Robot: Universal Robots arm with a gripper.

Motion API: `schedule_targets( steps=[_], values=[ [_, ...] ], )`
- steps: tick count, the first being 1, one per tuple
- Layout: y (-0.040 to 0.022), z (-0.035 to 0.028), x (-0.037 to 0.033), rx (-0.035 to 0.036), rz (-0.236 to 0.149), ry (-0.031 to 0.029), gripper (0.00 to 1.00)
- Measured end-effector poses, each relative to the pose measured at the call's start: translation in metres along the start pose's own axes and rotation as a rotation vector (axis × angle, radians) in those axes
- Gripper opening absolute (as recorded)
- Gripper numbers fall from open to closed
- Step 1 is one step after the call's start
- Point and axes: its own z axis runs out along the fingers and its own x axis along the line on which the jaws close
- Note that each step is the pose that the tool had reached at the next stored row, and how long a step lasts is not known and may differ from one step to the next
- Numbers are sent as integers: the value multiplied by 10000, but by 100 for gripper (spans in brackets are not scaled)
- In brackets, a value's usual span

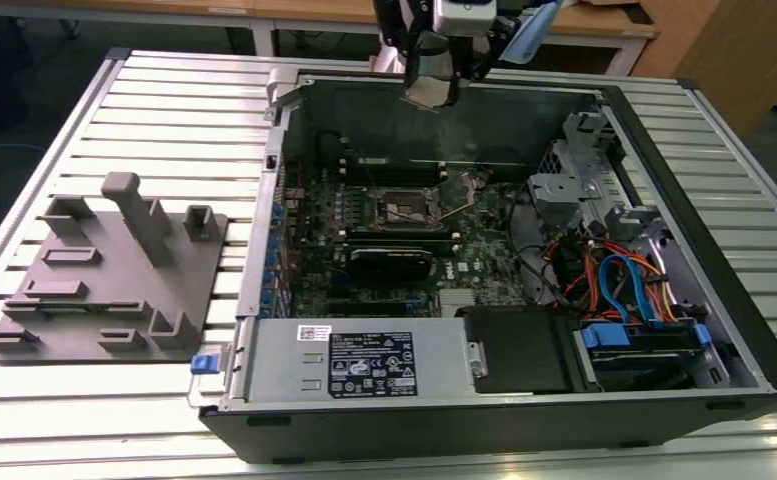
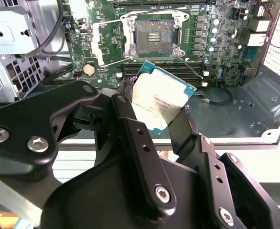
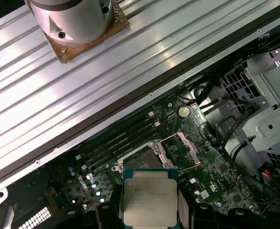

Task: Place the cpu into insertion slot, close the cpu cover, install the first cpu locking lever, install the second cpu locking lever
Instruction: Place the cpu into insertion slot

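Fingers [image 2: 130,133] around cpu [image 2: 161,98]; slatted metal table [image 1: 161,110]

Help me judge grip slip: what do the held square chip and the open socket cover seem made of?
Small flat square silver-grey cpu, held in the jaws: top looks like matte metal, softly reflective; teal rim suggests circuit-board laminate. Thin square silver cpu cover, open: probably stamped sheet steel, bright and thin-edged.
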Motion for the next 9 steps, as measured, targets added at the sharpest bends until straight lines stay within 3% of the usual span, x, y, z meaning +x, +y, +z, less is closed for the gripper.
schedule_targets(
  steps=[5,9],
  values=[
    [0,2,0,-7,465,-41,54],
    [0,6,0,-14,1138,-101,54]
  ],
)
